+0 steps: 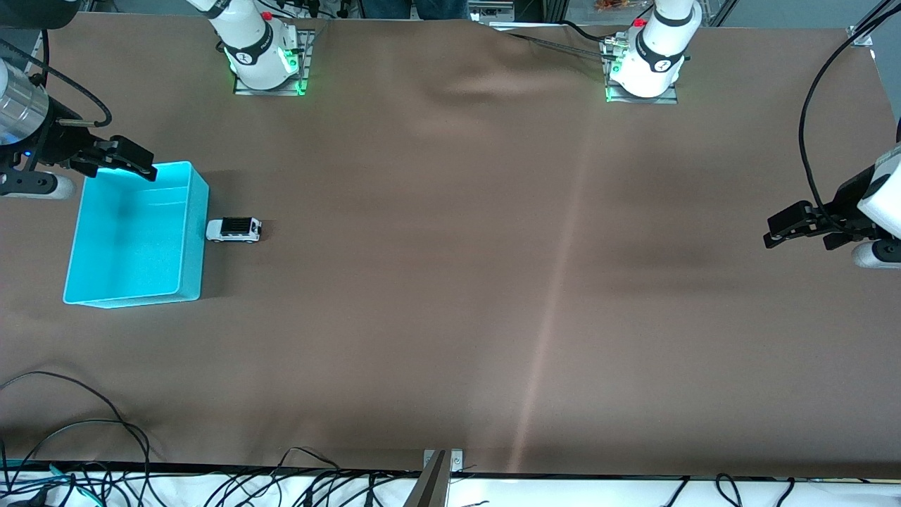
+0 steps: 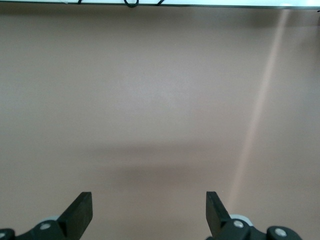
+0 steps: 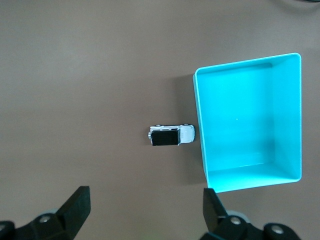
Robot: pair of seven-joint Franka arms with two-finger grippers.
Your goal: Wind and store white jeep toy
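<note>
The white jeep toy stands on the brown table, close beside the turquoise bin, on the bin's side toward the left arm's end. In the right wrist view the jeep sits next to the empty bin, black roof up. My right gripper is open and empty, up over the bin's rim farthest from the front camera; the right wrist view shows it wide open. My left gripper waits open and empty over bare table at the left arm's end, seen wide open in the left wrist view.
The two arm bases stand along the table edge farthest from the front camera. Loose black cables lie along the edge nearest that camera. A pale light streak crosses the brown cloth.
</note>
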